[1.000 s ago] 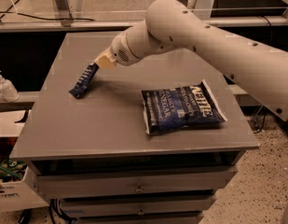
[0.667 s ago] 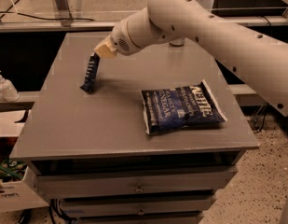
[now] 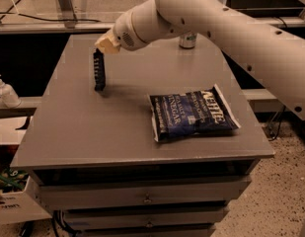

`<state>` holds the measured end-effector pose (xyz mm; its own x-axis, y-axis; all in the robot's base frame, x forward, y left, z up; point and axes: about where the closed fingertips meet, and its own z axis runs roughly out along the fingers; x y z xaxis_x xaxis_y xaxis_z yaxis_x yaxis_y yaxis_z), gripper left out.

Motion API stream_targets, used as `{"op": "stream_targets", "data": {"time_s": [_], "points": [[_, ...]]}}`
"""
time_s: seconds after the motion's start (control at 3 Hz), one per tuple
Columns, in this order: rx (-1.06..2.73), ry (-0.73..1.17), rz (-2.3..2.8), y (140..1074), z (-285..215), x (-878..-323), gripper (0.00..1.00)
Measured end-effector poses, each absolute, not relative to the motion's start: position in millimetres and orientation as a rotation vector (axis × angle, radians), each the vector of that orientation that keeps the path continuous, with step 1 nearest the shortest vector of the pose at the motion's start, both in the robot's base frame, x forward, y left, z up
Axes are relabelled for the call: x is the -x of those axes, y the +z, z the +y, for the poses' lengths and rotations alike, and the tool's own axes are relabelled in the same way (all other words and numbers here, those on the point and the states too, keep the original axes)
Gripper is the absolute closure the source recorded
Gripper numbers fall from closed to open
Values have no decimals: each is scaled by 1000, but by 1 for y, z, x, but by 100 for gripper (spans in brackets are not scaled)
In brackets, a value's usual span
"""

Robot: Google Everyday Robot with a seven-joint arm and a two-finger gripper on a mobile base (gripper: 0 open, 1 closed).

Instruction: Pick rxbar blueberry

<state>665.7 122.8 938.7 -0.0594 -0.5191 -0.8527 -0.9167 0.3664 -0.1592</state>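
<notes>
The rxbar blueberry (image 3: 99, 70) is a thin dark navy bar with white text. It hangs almost upright from its top end over the left part of the grey table (image 3: 83, 127), its lower end just above or touching the top. My gripper (image 3: 105, 45) is shut on the bar's top end, at the tip of the white arm (image 3: 216, 19) that reaches in from the upper right.
A large blue-and-white chip bag (image 3: 194, 113) lies on the right half of the table. A can (image 3: 188, 40) stands at the back edge, partly behind the arm. A white pump bottle (image 3: 5, 90) stands left of the table. Drawers are below the tabletop.
The bar has gone from lying tilted on the table to hanging nearly upright. My gripper has lifted its top end and moved up and slightly left.
</notes>
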Motion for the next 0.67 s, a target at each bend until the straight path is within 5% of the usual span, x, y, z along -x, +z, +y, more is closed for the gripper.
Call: {"op": "stream_targets", "data": {"time_s": [0.67], "points": [[1274,541,1659,966,128,-667,100]]}}
